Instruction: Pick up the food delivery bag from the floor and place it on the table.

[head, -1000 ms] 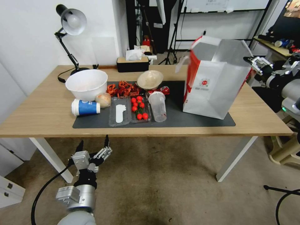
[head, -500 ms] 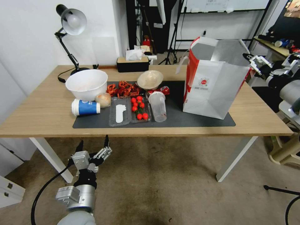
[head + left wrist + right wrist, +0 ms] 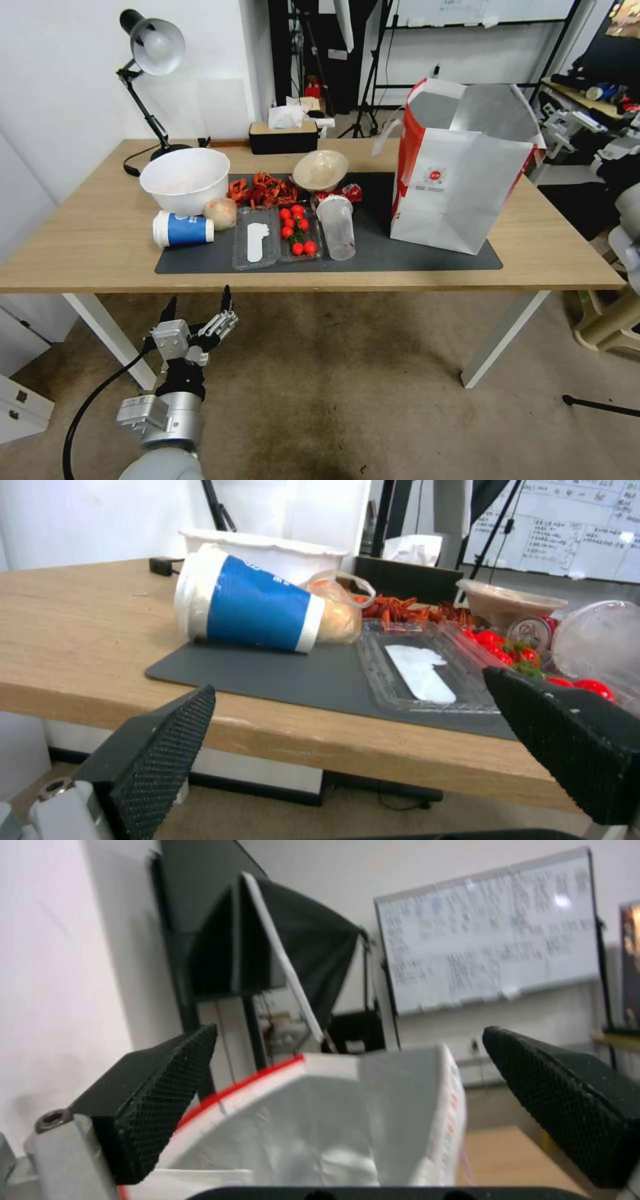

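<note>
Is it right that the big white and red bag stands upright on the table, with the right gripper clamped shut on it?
Not quite. The food delivery bag does stand upright on the table, but the right gripper is open and off it, as the right wrist view shows. The left gripper hangs open below the table edge.

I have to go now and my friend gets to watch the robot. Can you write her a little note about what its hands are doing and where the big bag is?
Left gripper: open, holding nothing, parked low in front of the table's near edge, above the floor.
Right gripper: open, holding nothing, off the table's right end beside the bag, not touching it.
Food delivery bag: standing upright on the right part of the table, its base partly on the dark mat, mouth open.
Done: the bag is up off the floor, on the table, and let go.
Left: nothing for the bag itself, going by how things stand.
</note>
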Tool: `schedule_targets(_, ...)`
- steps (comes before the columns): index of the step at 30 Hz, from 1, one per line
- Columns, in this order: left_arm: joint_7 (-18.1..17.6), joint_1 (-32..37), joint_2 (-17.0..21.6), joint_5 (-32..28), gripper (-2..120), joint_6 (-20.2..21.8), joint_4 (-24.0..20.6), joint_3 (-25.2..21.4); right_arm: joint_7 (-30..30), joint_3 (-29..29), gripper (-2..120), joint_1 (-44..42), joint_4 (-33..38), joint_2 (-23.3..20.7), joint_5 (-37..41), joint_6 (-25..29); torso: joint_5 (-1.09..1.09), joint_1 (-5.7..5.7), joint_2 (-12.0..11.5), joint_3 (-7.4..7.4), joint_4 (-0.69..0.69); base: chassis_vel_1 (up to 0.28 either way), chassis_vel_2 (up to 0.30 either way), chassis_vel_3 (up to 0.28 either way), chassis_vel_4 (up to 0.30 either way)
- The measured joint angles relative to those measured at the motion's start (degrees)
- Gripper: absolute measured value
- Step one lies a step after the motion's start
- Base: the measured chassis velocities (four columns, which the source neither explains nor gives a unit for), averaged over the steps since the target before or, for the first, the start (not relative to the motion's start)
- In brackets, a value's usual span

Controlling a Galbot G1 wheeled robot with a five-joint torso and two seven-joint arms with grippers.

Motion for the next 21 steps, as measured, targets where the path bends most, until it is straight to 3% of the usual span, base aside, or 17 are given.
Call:
schedule_targets(11,0.56,0.16,0.05,-0.01,100,-0.15,-0.82,-0.31,0.25,-1.32,100,-5.78,7.24,4.77,-12.23,4.7,0.0,0.0,0.0,0.0,0.01,0.0,0.0,0.0,0.0)
schedule_targets(13,0.86,0.24,0.02,0.31,100,-0.24,-0.95,-0.5,0.27,-3.46,100,-7.55,9.39,7.21,-17.95,5.93,0.0,0.0,0.0,0.0,0.02,0.0,0.0,0.0,0.0)
schedule_targets(19,1.33,0.33,0.0,0.66,100,-0.34,-1.32,-0.81,0.28,-5.56,100,-11.87,12.27,10.6,-25.7,7.07,-0.01,0.0,0.0,0.0,0.02,0.0,0.0,0.0,0.0)
schedule_targets(21,1.78,0.33,-0.02,1.06,100,-0.37,-1.36,-0.95,-0.07,-7.57,100,-16.93,14.12,13.43,-31.95,7.77,-0.01,0.0,0.0,-0.01,0.01,0.0,0.0,0.0,0.0)
